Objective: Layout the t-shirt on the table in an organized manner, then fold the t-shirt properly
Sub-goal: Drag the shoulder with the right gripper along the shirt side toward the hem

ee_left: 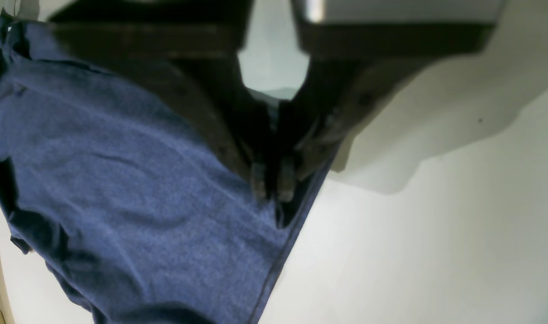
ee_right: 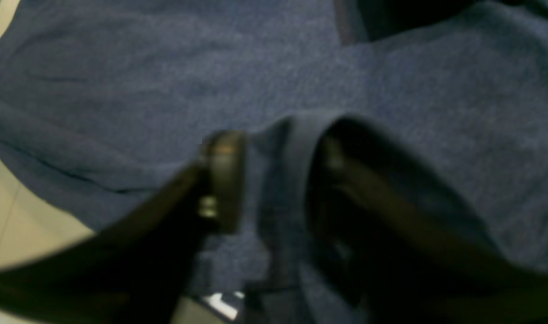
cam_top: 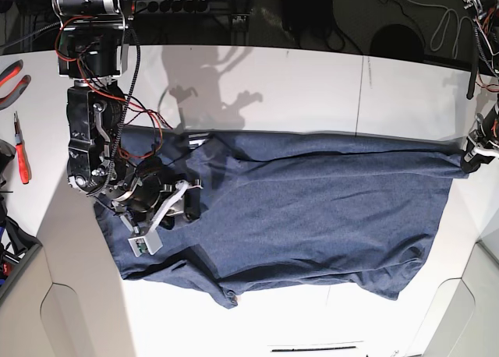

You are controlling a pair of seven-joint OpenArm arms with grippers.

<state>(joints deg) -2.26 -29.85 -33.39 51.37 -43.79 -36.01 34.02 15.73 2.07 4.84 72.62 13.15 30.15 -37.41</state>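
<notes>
The dark blue t-shirt (cam_top: 312, 217) lies spread wide across the white table (cam_top: 273, 76), plain side up and wrinkled along its near edge. My right gripper (cam_top: 183, 201) sits low on the shirt's left end. In the right wrist view its fingers (ee_right: 224, 180) stand apart, and a raised ridge of the t-shirt (ee_right: 283, 171) rises loose between them. My left gripper (cam_top: 472, 156) is at the shirt's far right corner. In the left wrist view the left gripper (ee_left: 271, 182) has its tips almost together on the hem of the t-shirt (ee_left: 121, 180), just above the table (ee_left: 436, 247).
Red-handled pliers (cam_top: 12, 80) and a red screwdriver (cam_top: 22, 150) lie on the table near its left edge. Cables hang behind the far edge. A thin dark seam (cam_top: 360, 92) crosses the tabletop. The table's front corners are cut at an angle.
</notes>
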